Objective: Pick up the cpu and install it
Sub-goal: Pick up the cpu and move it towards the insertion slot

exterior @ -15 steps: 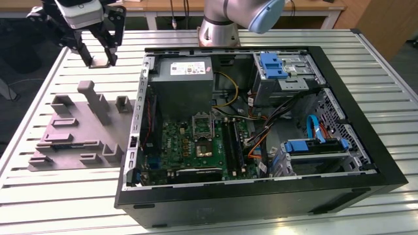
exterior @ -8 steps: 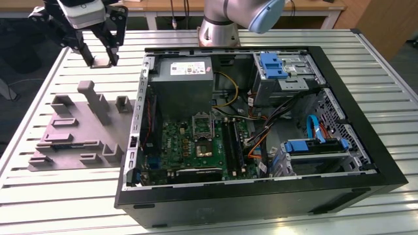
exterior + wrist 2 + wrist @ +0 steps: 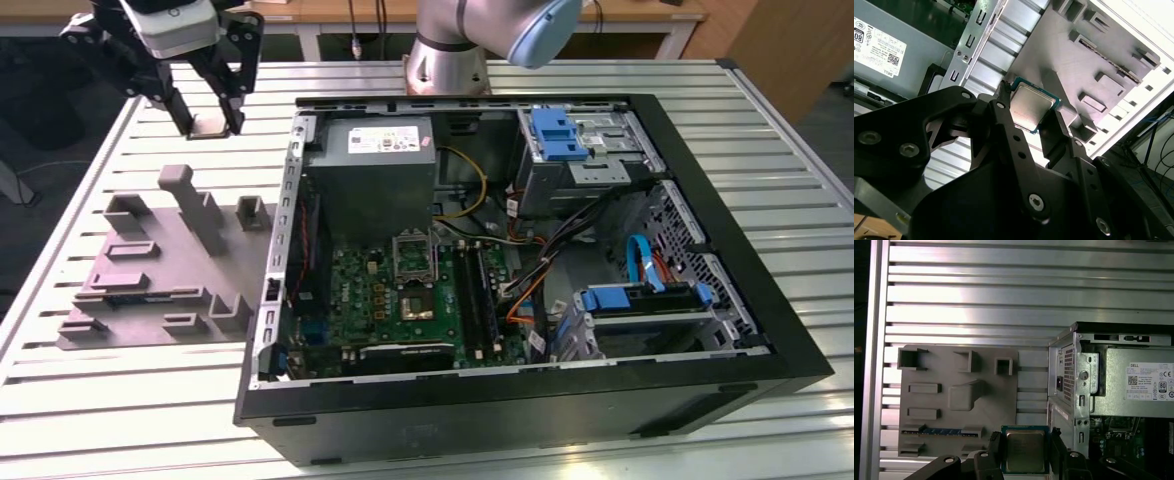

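My gripper (image 3: pixel 210 122) hangs in the air over the slatted table, at the exterior view's upper left, outside the open computer case (image 3: pixel 747 300). It is shut on the cpu (image 3: pixel 210 126). In both wrist views the cpu (image 3: pixel 1025 450) (image 3: pixel 1031 106) is a flat square chip with a silvery top and a thin green rim, pinched at two opposite edges by the black fingers (image 3: pixel 995 446). The gripper (image 3: pixel 1025 448) (image 3: pixel 1030 111) sits above the gap between the grey fixture plate and the case wall. The metal-framed socket (image 3: pixel 414 257) lies on the green motherboard inside the case.
A grey fixture plate (image 3: pixel 160 275) with raised blocks and slots lies on the table at the exterior view's left. Inside the case stand a grey power supply box (image 3: pixel 380 160), drive cages with blue tabs (image 3: pixel 558 135) and loose cables (image 3: pixel 534 260). The arm's base (image 3: pixel 447 60) rises behind the case.
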